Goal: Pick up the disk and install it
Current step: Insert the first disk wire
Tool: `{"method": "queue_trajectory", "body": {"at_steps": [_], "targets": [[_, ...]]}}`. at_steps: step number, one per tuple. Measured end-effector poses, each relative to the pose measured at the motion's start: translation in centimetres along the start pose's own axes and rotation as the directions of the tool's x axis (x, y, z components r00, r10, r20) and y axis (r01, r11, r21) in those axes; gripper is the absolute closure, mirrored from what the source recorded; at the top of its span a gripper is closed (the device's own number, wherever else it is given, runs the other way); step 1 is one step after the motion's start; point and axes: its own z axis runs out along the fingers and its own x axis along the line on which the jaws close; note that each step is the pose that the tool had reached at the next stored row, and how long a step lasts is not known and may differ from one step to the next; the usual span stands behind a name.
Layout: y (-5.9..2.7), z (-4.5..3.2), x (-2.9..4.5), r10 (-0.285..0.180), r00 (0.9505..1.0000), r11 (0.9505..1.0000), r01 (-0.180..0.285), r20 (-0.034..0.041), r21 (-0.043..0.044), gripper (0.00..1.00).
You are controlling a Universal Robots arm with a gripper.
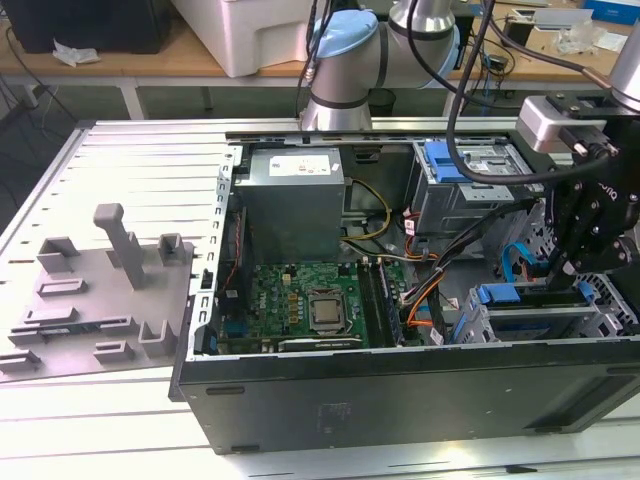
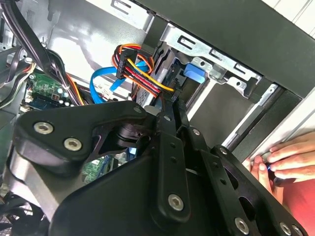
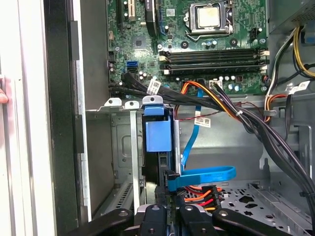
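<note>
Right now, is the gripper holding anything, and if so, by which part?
It cannot be told. The gripper is down in the drive cage at the disk, right by the rear edge where the cables plug in, but no grip shows.

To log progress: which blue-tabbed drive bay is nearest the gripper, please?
The bay along the case's near wall, under the gripper; the other sits beside the power supply.

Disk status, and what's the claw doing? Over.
Claw at the drive bay, beside the disk. Disk on edge inside the bay. Blue cable and power wires crowd the claw.
</note>
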Motion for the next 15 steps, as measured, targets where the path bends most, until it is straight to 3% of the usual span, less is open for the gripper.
{"method": "queue_trajectory", "body": {"at_steps": [15], "targets": [[0.03,0.23,-0.02,-0.014,0.9999,0.9999,0.014,-0.0001,0.0014,0.84]]}}
